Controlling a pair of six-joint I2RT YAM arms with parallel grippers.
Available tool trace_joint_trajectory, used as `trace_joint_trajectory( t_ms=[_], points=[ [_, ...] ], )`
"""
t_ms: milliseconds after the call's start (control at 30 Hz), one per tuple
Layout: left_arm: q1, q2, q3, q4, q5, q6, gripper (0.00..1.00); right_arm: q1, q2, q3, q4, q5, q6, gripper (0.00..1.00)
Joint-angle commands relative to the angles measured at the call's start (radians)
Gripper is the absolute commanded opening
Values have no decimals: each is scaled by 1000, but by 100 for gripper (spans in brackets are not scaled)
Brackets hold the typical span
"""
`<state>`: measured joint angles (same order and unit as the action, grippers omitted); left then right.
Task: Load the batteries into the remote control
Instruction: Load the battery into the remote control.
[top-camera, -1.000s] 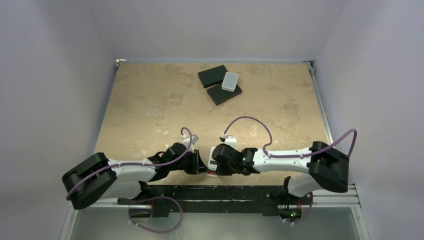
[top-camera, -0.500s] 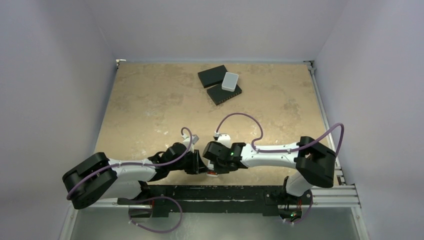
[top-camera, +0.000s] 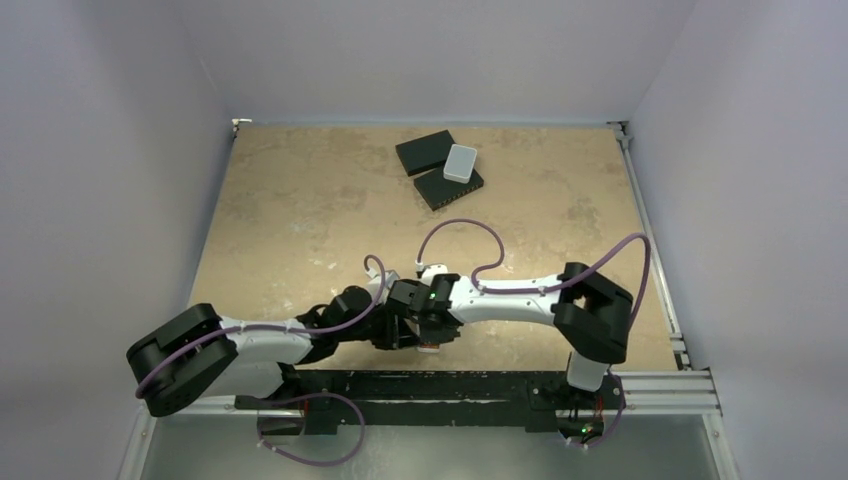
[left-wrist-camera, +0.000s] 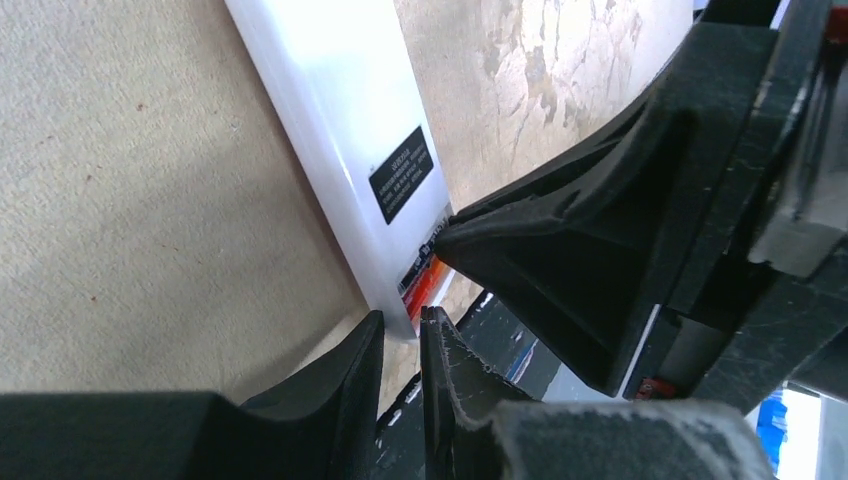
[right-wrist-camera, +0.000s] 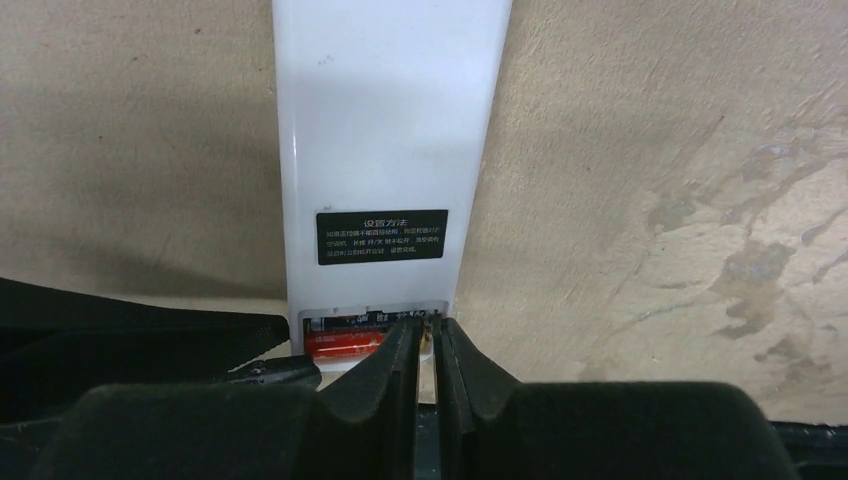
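Observation:
The remote control (right-wrist-camera: 385, 120) lies back-up on the table, white with a black label. Its open recess at the near end holds a dark battery (right-wrist-camera: 360, 322) and a red-orange battery (right-wrist-camera: 345, 346) side by side. My right gripper (right-wrist-camera: 430, 328) stands at the recess's right end, its jaws together but for a thin slit, with nothing clearly held. My left gripper (left-wrist-camera: 400, 325) pinches the remote (left-wrist-camera: 330, 110) at its near corner. In the top view both grippers, left (top-camera: 398, 332) and right (top-camera: 432, 340), meet over the remote (top-camera: 430, 348), which is mostly hidden.
Two black flat boxes (top-camera: 425, 152) (top-camera: 450, 188) lie at the far side with a pale grey rounded box (top-camera: 460, 162) resting across them. A black rail (top-camera: 450, 385) runs along the near edge, just in front of the remote. Walls close in on three sides of the table.
The right arm has swung left, turning its gripper over the remote's near end. The left arm has not moved.

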<state>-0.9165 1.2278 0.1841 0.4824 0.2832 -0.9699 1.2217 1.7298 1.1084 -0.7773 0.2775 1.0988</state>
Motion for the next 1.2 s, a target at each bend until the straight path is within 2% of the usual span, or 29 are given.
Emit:
trace_joint_trajectory(
  t_ms=[0,300,767,967,1167],
  points=[
    [-2,0,-13,129,51,-18,19,-5,85,91,-60,90,22,18],
    [-3,0,-43,150,63,-20,19,7,120,181,-155,114,46,18],
    [-3,0,-57,96,6,-32,19,9,22,175,-194,160,67,20],
    [-2,-32,-45,39,-11,-35,19,9,-66,117,-160,160,59,21],
    [-2,-112,-10,-90,-46,-22,20,9,-142,85,-136,173,6,27]
  ],
)
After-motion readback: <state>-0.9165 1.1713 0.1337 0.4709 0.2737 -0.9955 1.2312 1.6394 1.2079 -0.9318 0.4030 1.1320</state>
